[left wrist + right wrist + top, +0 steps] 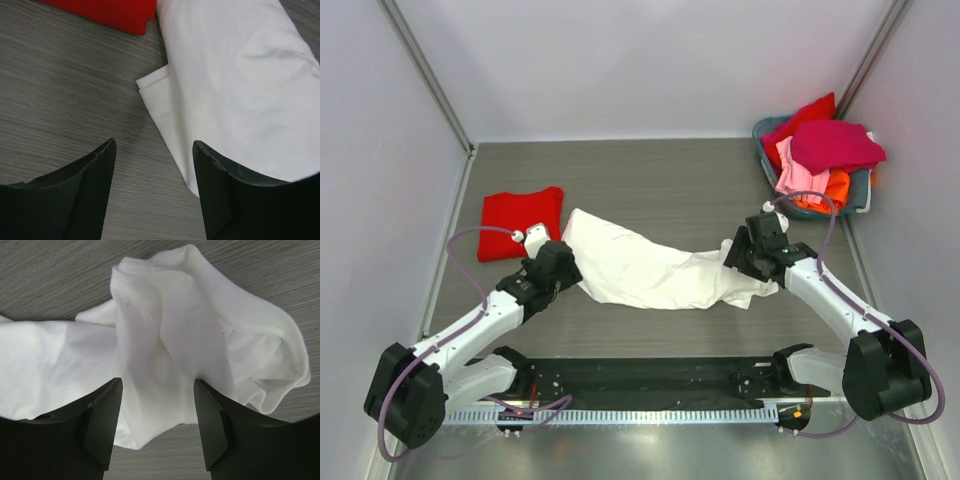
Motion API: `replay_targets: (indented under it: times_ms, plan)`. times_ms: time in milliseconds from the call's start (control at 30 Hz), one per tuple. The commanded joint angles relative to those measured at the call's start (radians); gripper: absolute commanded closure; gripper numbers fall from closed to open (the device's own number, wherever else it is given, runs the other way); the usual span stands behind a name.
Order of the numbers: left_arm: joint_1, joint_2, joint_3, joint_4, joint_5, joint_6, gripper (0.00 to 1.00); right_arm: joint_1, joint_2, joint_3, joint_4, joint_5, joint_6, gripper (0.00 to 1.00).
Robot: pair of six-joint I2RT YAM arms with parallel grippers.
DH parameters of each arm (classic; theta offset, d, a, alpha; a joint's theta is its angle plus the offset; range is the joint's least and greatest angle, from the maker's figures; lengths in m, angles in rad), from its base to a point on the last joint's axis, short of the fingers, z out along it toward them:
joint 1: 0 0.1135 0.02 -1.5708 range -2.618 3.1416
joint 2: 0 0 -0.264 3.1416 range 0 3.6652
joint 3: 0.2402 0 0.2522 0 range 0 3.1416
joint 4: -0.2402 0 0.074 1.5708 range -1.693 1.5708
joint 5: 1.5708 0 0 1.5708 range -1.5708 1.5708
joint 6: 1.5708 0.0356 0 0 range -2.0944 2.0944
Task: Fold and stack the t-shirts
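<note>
white t-shirt (650, 268) lies crumpled in a loose band across the middle of the table (670, 180), unfolded, one end toward each arm. left end is flatter, with a small doubled corner sticking out; right end is bunched into soft ridges around a hem or neck opening. left gripper (154, 142) is low over the left end, jaws part open, mostly bare table in the gap and the shirt's edge running under its right finger only. right gripper (157, 381) straddles a ridge of the bunch, jaws part open, cloth in the gap; can't tell if the pads touch it yet. red t-shirt (520, 220) sits folded just beyond the left end, close but apart. basket (763, 150) at the far right holds the other shirts (830, 145). risks: left jaws shut on air or a thin edge that slips; right grabs several layers, so the lift drags a wad, not a spread shirt; a sweep left could nudge the red one.
</note>
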Motion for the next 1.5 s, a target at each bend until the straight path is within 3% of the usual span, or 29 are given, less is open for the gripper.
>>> replay_targets:
  times_ms: [0, 433, 700, 833, 900, 933, 967, 1033, 1067, 1100, 1300, 1467]
  plan:
    - [0.01, 0.023, 0.028, -0.049, -0.028, -0.026, 0.37, 0.003, 0.027, 0.041, 0.025, 0.114, -0.028, 0.35]
    - [0.105, 0.185, 0.044, 0.002, 0.109, -0.026, 0.47, 0.003, 0.028, -0.01, 0.016, 0.225, -0.005, 0.37]
    - [0.112, 0.3, 0.072, 0.095, 0.142, -0.026, 0.43, 0.002, 0.037, -0.042, 0.057, 0.205, 0.012, 0.41]
    - [0.112, 0.362, 0.093, 0.141, 0.15, -0.037, 0.43, 0.003, 0.028, -0.063, 0.083, 0.19, 0.033, 0.48]
    - [0.114, 0.403, 0.112, 0.148, 0.15, -0.037, 0.44, 0.002, 0.019, -0.068, 0.088, 0.187, 0.035, 0.6]
    - [0.114, 0.417, 0.117, 0.157, 0.152, -0.035, 0.46, 0.003, 0.016, -0.068, 0.088, 0.187, 0.032, 0.63]
    - [0.114, 0.431, 0.121, 0.164, 0.155, -0.031, 0.6, 0.003, 0.014, -0.067, 0.088, 0.187, 0.03, 0.67]
    - [0.119, 0.474, 0.143, 0.161, 0.158, -0.026, 0.74, 0.003, 0.008, -0.06, 0.086, 0.19, 0.025, 0.81]
    - [0.126, 0.488, 0.152, 0.155, 0.164, -0.026, 0.96, 0.003, 0.007, -0.06, 0.088, 0.188, 0.022, 0.86]
    - [0.131, 0.494, 0.159, 0.146, 0.165, -0.028, 1.0, 0.003, 0.004, -0.056, 0.087, 0.185, 0.022, 0.93]
    - [0.132, 0.391, 0.205, 0.042, 0.104, -0.005, 1.0, 0.0, -0.042, -0.013, 0.057, 0.207, 0.019, 0.99]
    - [0.132, 0.241, 0.29, -0.177, 0.037, 0.003, 1.0, -0.02, -0.091, 0.061, 0.008, 0.274, 0.007, 0.99]
